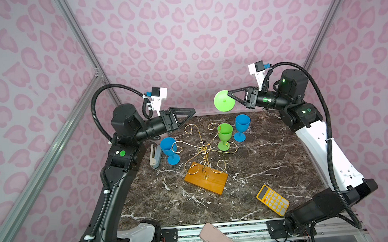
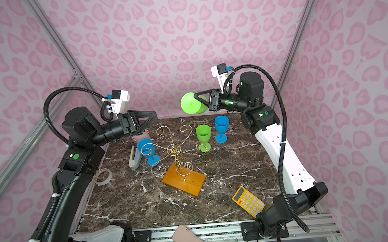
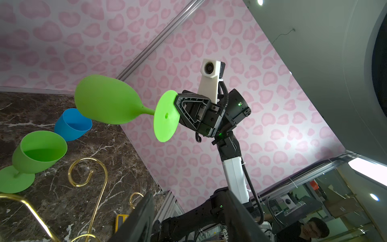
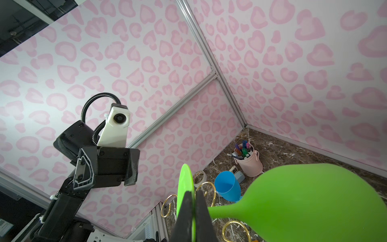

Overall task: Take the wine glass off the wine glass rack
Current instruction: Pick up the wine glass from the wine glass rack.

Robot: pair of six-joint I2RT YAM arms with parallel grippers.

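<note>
Clutter comes first at the near edge: a pink case [image 1: 218, 239] lies on the front rail at 6 o'clock. A yellow calculator [image 1: 273, 201] sits at 5 o'clock on the marble table [image 1: 272, 158], well apart from the work.

At the centre stands the wine glass rack [image 1: 206, 181], its wooden base skewed. Its gold scroll arms are bare in both top views, with nothing hanging from them. Upright around it are a blue goblet [image 1: 168, 146] at 9 o'clock with a grey stapler [image 1: 155, 155] just beside it, a green goblet [image 1: 224, 131] at 1 o'clock, and a second blue goblet [image 1: 242, 122] just beyond.

Farther back, at 10 o'clock, the left gripper [image 1: 192, 112] hovers with jaws parted and nothing between them, probably about to take the wine glass from the right gripper.

Farthest, at 12 o'clock over the table's back edge, the right gripper [image 1: 231, 95] is clamped on the foot rim of the green wine glass [image 1: 222, 102]. The glass lies sideways in the air, bowl toward the back wall, well clear of the scrolls. The thin foot likely suits the narrow jaws better than the wide bowl would. What seems left is handing it to the left gripper.
</note>
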